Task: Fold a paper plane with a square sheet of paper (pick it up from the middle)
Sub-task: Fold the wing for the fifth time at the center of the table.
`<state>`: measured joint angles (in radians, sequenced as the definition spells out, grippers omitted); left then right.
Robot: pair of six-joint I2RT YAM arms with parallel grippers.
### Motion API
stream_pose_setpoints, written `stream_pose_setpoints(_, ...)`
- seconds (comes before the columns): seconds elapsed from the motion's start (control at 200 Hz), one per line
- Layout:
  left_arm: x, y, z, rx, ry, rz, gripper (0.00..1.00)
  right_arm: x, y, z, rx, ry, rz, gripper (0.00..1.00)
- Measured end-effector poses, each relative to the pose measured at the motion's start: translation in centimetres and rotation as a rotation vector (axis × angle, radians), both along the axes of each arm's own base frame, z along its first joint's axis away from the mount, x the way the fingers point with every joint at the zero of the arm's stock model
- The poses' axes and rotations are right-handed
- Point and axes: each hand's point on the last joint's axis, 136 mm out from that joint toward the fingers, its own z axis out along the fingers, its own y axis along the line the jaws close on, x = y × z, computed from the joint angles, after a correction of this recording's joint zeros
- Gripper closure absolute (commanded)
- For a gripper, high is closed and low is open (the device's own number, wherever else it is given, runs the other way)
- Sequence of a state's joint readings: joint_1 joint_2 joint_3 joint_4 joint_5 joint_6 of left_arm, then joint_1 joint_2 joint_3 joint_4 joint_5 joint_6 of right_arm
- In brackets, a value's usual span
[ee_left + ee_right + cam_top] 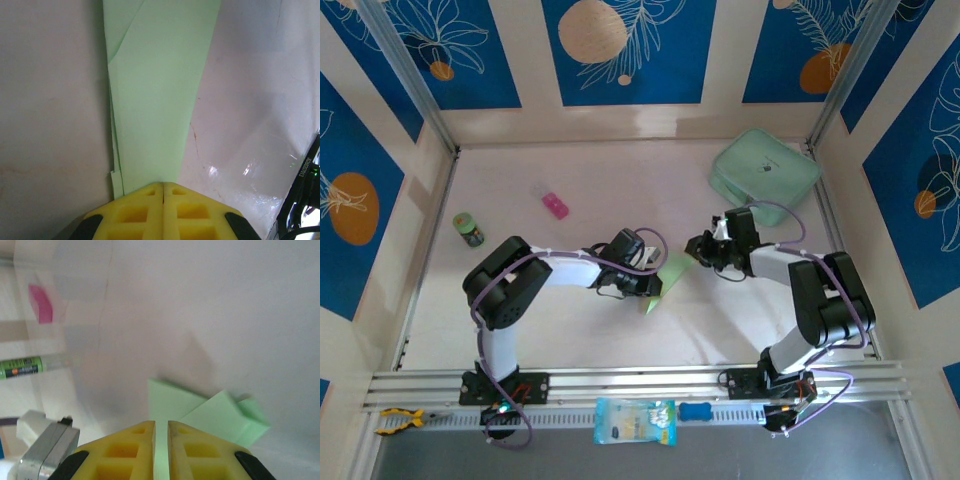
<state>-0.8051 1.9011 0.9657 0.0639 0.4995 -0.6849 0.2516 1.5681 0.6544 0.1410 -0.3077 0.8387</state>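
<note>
The pale-green sheet of paper (668,272) lies on the table between the two arms, folded into a long narrow wedge with layered edges. My left gripper (653,285) is shut on its near end. In the left wrist view the paper (155,100) runs straight away from the closed yellow fingertips of that gripper (163,184). My right gripper (698,248) hovers at the paper's other end with its jaws a narrow slit apart. In the right wrist view folded green layers (210,410) spread beyond this gripper (161,422), and green shows through the slit.
A thick mint-green zip case (765,175) lies at the back right. A pink block (555,206) and a small green bottle (468,229) sit at the left. A plastic packet (634,420) and a yellow tool (398,420) rest on the front rail.
</note>
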Motion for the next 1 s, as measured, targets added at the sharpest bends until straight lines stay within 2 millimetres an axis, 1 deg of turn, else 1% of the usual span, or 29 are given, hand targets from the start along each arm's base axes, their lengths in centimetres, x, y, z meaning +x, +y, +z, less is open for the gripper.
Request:
stream_pose_setpoints(0.1, 0.0, 0.0, 0.0, -0.001, 0.005, 0.004, 1.00, -1.1, 1.9, -0.2, 0.003, 0.008, 0.056, 0.85)
stream_pose_setpoints(0.175, 0.0, 0.0, 0.0, -0.001, 0.008, 0.006, 1.00, -2.0, 2.9, -1.2, -0.005, 0.039, 0.087, 0.86)
stream_pose_setpoints(0.26, -0.1, 0.0, 0.1, -0.001, 0.016, 0.008, 1.00, -2.7, 3.0, -3.0, -0.031, 0.096, 0.092, 0.87)
stream_pose_setpoints(0.315, -0.2, 0.1, 0.1, 0.004, 0.020, 0.009, 0.96, -3.1, 2.9, -3.9, -0.035, 0.132, 0.090, 0.87)
stream_pose_setpoints(0.385, -0.5, 0.5, 0.3, 0.019, 0.031, 0.012, 0.91, -2.9, 2.9, -3.9, -0.028, 0.130, 0.090, 0.87)
stream_pose_setpoints(0.49, -1.2, 1.6, 0.7, 0.066, 0.049, 0.019, 0.90, -2.8, 2.8, -3.9, -0.012, 0.131, 0.092, 0.87)
stream_pose_setpoints(0.59, -1.5, 2.3, 1.9, 0.093, 0.039, 0.012, 0.91, -2.5, 2.7, -3.8, 0.006, 0.130, 0.093, 0.87)
stream_pose_setpoints(0.67, -1.3, 2.1, 2.9, 0.084, 0.026, 0.007, 0.92, -2.4, 2.7, -3.8, 0.009, 0.126, 0.092, 0.87)
stream_pose_setpoints(0.74, -1.1, 1.9, 3.4, 0.075, 0.016, 0.003, 0.92, -2.4, 2.7, -3.8, 0.013, 0.127, 0.093, 0.87)
stream_pose_setpoints(0.88, -1.4, 1.6, 3.5, 0.059, 0.029, -0.018, 0.90, -2.4, 2.7, -3.8, 0.017, 0.126, 0.094, 0.87)
stream_pose_setpoints(1.0, -1.9, 1.0, 3.5, 0.041, 0.052, -0.048, 0.90, -2.4, 2.7, -3.8, 0.020, 0.126, 0.095, 0.87)
